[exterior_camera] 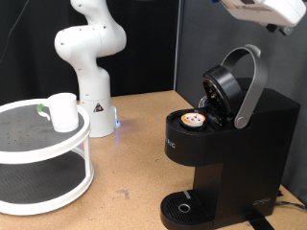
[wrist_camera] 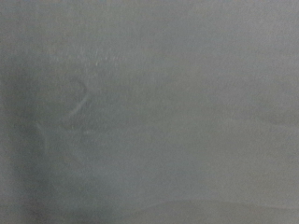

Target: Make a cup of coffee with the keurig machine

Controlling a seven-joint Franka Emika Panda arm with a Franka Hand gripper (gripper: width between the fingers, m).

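Keurig machine (exterior_camera: 225, 144) stands near on the exterior view's right, lid raised, a pod (exterior_camera: 194, 119) seated in its chamber. Farther left, the cup (exterior_camera: 62, 111) sits on a white two-tier stand (exterior_camera: 43, 158). Only part of the gripper (exterior_camera: 264, 11) shows at far top right, and I cannot tell whether its fingers are apart; the wrist view is blank grey

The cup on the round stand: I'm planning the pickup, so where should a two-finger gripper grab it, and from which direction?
Probably the cup by its white wall near the open rim, from above: it stands upright on the stand's top tier, nothing over it. Its green handle points to the exterior view's left, so avoid that side.
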